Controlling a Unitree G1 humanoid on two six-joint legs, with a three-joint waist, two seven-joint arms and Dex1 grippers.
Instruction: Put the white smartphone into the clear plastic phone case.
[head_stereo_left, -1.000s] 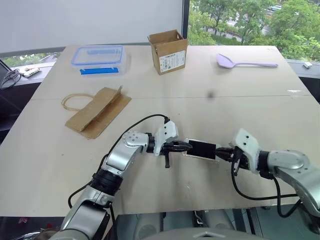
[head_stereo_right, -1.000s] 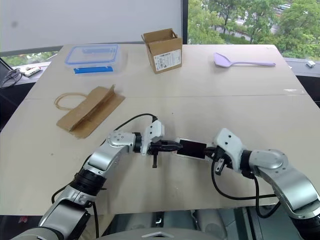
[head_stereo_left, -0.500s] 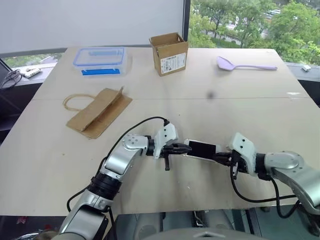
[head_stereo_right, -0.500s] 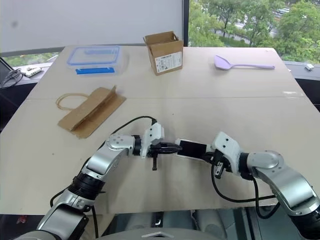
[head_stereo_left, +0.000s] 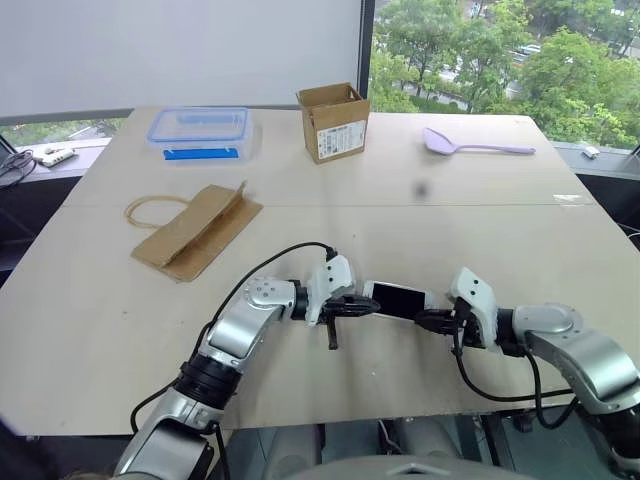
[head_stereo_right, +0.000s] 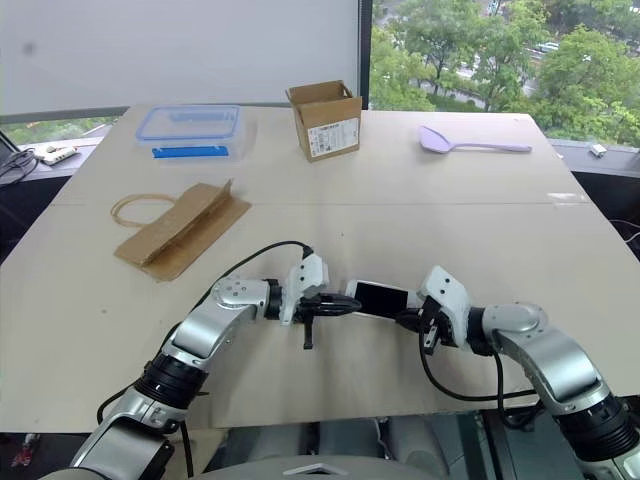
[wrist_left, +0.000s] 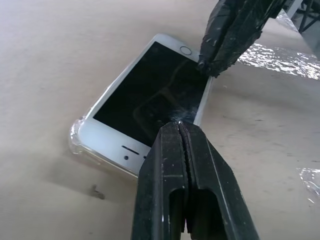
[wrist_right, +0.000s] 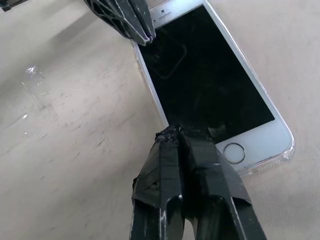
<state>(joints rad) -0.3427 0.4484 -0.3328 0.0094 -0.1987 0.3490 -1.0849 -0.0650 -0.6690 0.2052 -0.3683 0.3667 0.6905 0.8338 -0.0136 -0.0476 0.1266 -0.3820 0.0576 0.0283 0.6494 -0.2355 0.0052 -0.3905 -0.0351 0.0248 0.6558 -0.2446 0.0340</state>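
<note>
White smartphone (head_stereo_left: 396, 299) lying screen-up in the clear plastic phone case (wrist_left: 76, 136), front-centre of table (head_stereo_left: 500, 230). Left gripper (wrist_left: 182, 131) clenched, tips at its 9 o'clock end; right gripper (wrist_right: 181, 134) clenched at 3 o'clock end.

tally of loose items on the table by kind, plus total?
white smartphone: 1
clear plastic phone case: 1
clear box with blue-rimmed lid: 1
cardboard box: 1
paper bag: 1
purple spatula: 1
Total: 6
</note>
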